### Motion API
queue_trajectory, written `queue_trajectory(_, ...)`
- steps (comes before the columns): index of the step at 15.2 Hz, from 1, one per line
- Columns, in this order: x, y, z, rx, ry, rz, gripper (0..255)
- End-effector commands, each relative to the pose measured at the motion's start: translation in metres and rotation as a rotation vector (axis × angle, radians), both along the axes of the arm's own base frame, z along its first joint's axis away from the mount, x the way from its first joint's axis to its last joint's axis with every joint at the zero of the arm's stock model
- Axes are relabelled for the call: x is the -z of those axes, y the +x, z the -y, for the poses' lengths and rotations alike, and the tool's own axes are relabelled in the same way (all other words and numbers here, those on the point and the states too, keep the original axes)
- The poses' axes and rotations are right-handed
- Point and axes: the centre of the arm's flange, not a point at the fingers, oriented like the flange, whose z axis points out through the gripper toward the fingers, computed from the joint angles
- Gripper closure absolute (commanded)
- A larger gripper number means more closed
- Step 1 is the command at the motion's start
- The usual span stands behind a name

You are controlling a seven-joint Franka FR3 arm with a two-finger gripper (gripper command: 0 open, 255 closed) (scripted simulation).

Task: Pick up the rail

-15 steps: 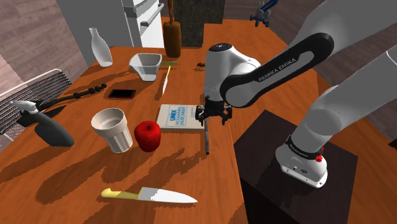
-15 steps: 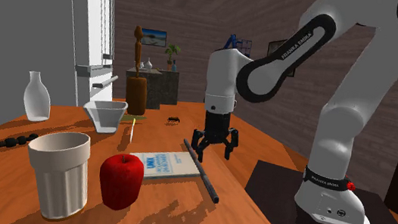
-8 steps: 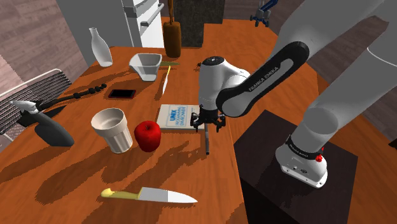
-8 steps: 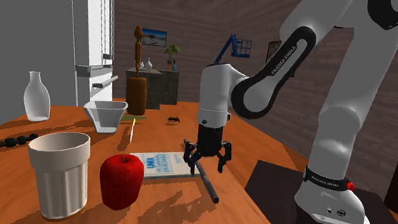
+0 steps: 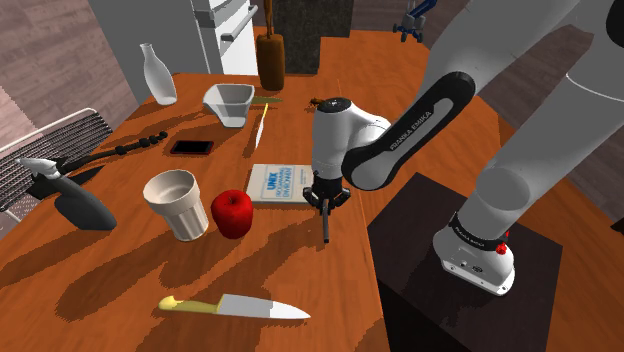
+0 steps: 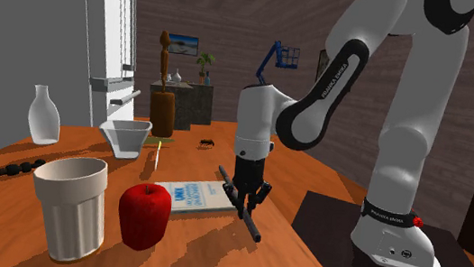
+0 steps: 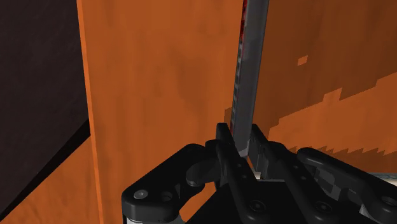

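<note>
— Rail point(image 5: 326, 230): where does it lie?
— Flat on the desk point(image 5: 130, 275), just beside the book point(image 5: 277, 184), running toward the stand point(image 5: 420, 260).
— And the pincer point(image 5: 325, 203)?
— Clamped on it; in the wrist view both fingers point(image 7: 222, 139) press the dark bar between them, roughly mid-length.
— How will it handle?
— Thin, stiff, likely light. Its narrow, hard sides may pivot between the pads, so a hold near the middle looks safest.

Only the book is close to pincer point(image 5: 323, 204) and rail point(image 5: 325, 226).
</note>
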Motion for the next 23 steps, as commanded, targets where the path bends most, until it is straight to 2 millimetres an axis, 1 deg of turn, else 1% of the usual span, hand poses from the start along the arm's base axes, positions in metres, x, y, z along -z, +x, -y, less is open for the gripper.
queue_trajectory(1,0.000,0.000,0.000,0.000,0.000,0.000,255)
queue_trajectory(6,0.000,0.000,0.000,0.000,0.000,0.000,255)
queue_trajectory(21,-0.079,0.000,0.000,0.000,0.000,0.000,255)
queue_trajectory(23,-0.080,0.000,0.000,0.000,0.000,0.000,255)
